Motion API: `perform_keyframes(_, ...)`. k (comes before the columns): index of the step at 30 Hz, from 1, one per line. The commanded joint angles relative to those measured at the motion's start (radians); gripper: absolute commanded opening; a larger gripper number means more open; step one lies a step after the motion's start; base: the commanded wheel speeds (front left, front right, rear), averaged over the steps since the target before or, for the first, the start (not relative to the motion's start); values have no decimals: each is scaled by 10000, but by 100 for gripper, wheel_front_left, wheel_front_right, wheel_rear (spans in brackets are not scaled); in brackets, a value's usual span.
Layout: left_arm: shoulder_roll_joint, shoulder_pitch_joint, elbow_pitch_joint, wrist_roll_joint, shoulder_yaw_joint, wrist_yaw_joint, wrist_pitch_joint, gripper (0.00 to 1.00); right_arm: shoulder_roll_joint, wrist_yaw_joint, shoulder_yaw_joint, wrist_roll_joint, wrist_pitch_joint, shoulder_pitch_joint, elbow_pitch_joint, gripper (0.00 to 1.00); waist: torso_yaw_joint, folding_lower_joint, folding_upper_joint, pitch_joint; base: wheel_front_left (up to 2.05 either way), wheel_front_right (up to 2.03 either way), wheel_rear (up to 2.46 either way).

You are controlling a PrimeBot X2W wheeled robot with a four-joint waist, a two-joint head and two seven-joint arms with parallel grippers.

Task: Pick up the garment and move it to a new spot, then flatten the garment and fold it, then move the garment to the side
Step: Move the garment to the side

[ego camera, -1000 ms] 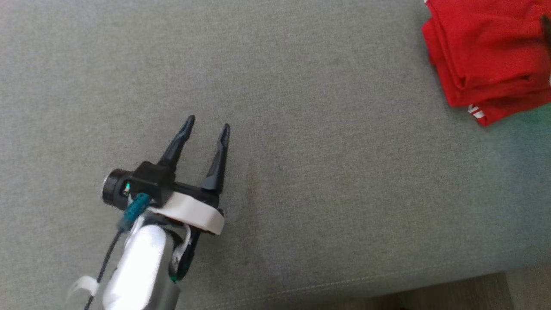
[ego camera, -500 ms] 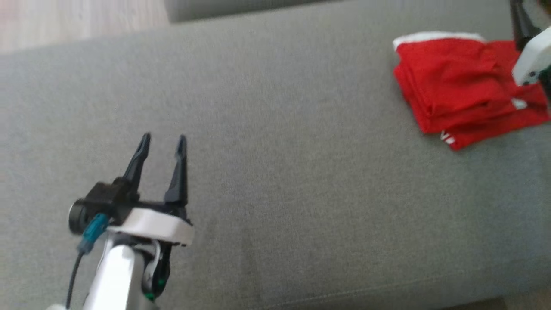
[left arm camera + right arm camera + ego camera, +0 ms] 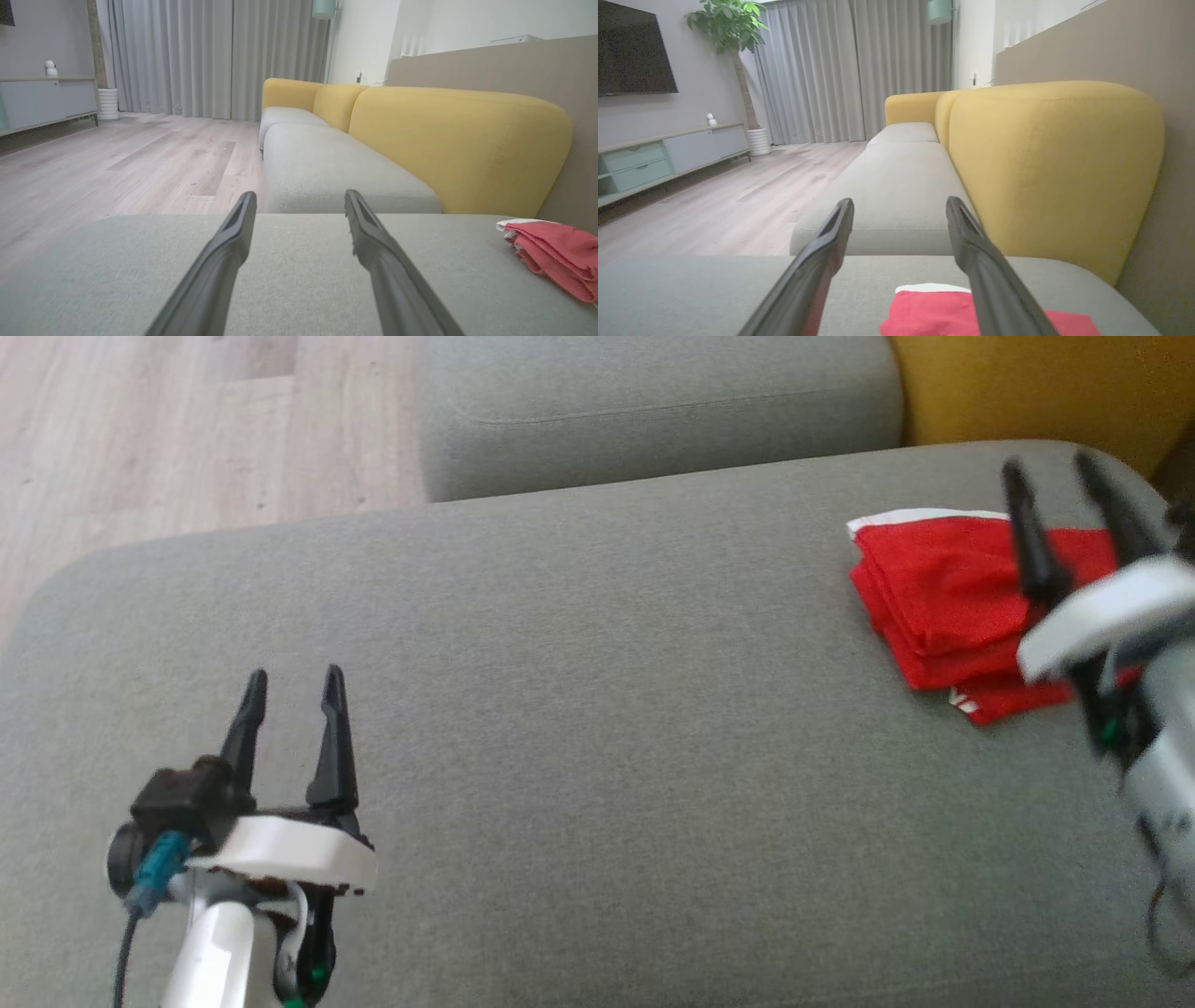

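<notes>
A folded red garment (image 3: 943, 602) with a white edge lies on the right part of the grey sofa seat (image 3: 597, 709). It also shows at the right edge of the left wrist view as the garment (image 3: 556, 254), and low in the right wrist view as the garment (image 3: 934, 315). My left gripper (image 3: 291, 681) stands open over the seat's left part, far from the garment, with nothing between its fingers. My right gripper (image 3: 1050, 471) is open too and hangs just above the garment's right half, holding nothing.
A second grey seat cushion (image 3: 653, 411) lies beyond the near one. The yellow backrest (image 3: 1036, 383) rises at the right. Wooden floor (image 3: 187, 429) lies to the left of the sofa. The right wrist view shows a low cabinet (image 3: 668, 158) and a potted plant (image 3: 733, 28).
The head camera has tilted up, so the seat's far edge, floor and backrest now show. My right gripper has come into view, open, over the garment. My left gripper stays open.
</notes>
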State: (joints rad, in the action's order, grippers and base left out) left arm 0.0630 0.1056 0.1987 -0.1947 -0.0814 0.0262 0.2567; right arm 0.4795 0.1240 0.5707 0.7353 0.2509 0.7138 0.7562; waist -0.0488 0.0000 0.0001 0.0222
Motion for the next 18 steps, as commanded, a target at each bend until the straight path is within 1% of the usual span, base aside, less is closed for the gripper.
perform_keyframes(1, 164, 416, -159, 61, 331, -24, 51, 100, -147, 67, -375, -363, 107, -464, -596, 100, 110, 0, -1, 6, 0, 0, 0)
perform_keyframes(5, 154, 605, 454, 78, 211, 118, 51, 100, -835, 67, -1830, -1529, 107, -2237, -1652, 100, 302, 0, -1, -9, 0, 0, 0)
perform_keyframes(10, 153, 689, 901, 204, 322, 107, 51, 100, -1826, 67, -3370, -3062, 108, -3880, -2749, 100, 456, 0, -1, -43, 0, 0, 0)
perform_keyframes(13, 129, 663, 1011, 219, 430, 140, 51, 100, -2324, 67, -3894, -3825, 108, -4518, -3251, 100, 486, 0, -1, -82, 0, 0, 0)
perform_keyframes(18, 72, 673, 1204, 158, 573, 235, 51, 100, -2810, 67, -4278, -4605, 108, -4976, -3644, 100, 468, 0, -1, -141, 0, 0, 0)
